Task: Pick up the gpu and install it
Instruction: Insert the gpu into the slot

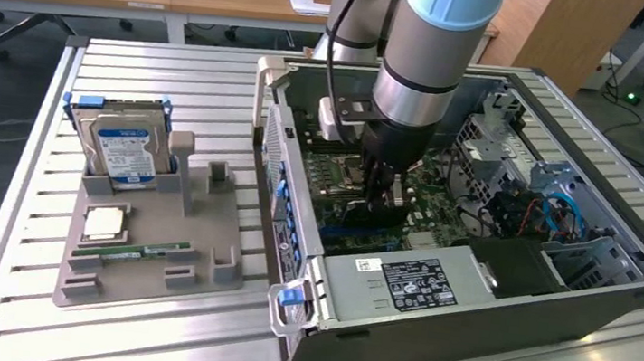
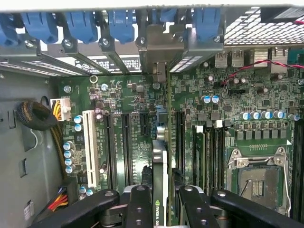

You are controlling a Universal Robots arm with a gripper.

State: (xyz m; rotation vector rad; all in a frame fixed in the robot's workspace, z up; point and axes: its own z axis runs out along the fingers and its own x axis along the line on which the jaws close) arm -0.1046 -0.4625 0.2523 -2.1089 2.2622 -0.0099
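**One card, held on its thin edge over the green board**

Your gripper point(image 2: 160, 204) is down inside the open computer case point(image 1: 600, 299). Its two black fingers point(image 2: 138, 206) pinch the gpu point(image 2: 160, 190) from both sides. You see the card edge-on in the wrist view, standing upright between the fingers, with a small green logo on its near end. Its silver end bracket point(image 2: 159, 47) reaches to the back wall of the case, in among the blue clips point(image 2: 121, 21) there.

The gpu sits right over the motherboard point(image 2: 266, 99), in line with the long black slots point(image 2: 126, 147). You cannot tell from these pictures if its bottom edge is pushed into a slot or is just above one. A white slot point(image 2: 89, 147) lies a few slots away on one side, and the empty processor socket point(image 2: 259, 183) lies on the other side.

In the exterior view, the arm point(image 1: 428, 47) comes straight down into the middle of the case, and the gripper point(image 1: 384, 197) is low over the board.

The case lies on its side on the slatted metal bench point(image 1: 133, 341), toward the exterior view's right edge. A gray parts tray point(image 1: 128, 281) sits beside the case, toward the bench's edge at the exterior view's left. A hard drive point(image 1: 125, 153) with a blue and white label stands upright at the far end of the tray. A green memory stick point(image 1: 132, 252) lies flat nearer the front of it.
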